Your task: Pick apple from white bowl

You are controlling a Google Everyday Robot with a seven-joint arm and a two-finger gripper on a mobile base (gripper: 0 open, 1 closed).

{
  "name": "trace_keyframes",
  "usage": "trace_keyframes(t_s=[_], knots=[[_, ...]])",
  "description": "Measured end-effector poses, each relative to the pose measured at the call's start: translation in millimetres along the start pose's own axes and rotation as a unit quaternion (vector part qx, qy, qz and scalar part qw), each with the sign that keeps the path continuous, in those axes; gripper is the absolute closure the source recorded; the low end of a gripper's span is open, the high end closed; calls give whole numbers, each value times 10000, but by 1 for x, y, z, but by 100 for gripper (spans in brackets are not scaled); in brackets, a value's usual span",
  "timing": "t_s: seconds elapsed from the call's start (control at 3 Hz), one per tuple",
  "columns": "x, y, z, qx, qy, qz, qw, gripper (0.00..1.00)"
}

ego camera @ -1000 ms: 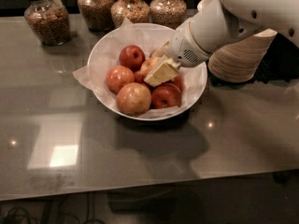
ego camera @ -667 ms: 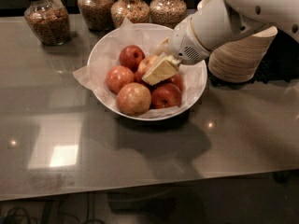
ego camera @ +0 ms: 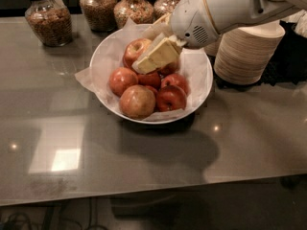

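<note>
The white bowl [ego camera: 200,87] stands in the middle of the grey table, lined with crinkled white paper and holding several apples. The apple [ego camera: 135,49], pale yellow with a red blush, is held in my gripper, lifted above the pile. Deep red apples [ego camera: 171,97] and a mottled orange-red apple [ego camera: 137,101] lie below it. My gripper [ego camera: 145,63], with pale yellow pads, reaches down from the upper right over the bowl. It lies over the pile, right against the pale apple's right side, and hides part of the apples behind it.
A stack of beige disposable bowls [ego camera: 247,51] stands just right of the white bowl, under my arm. Several glass jars of grains [ego camera: 48,20] line the table's back edge. The table's front edge runs along the bottom.
My gripper has moved up and to the left from over the middle of the pile, carrying the pale apple along with it. The other apples have not shifted.
</note>
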State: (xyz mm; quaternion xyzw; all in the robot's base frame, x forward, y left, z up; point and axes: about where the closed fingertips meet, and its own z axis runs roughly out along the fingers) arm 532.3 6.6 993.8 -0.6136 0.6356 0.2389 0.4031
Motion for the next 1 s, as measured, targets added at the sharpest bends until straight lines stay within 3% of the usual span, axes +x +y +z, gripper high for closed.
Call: trace_keyframes(t_s=[0.33, 0.67, 1.0], knots=[[-19, 5, -17, -136, -647, 3, 9978, 100], [-28, 8, -41, -183, -1237, 100, 9921, 100], [-28, 8, -41, -183, -1236, 99, 9921, 100]])
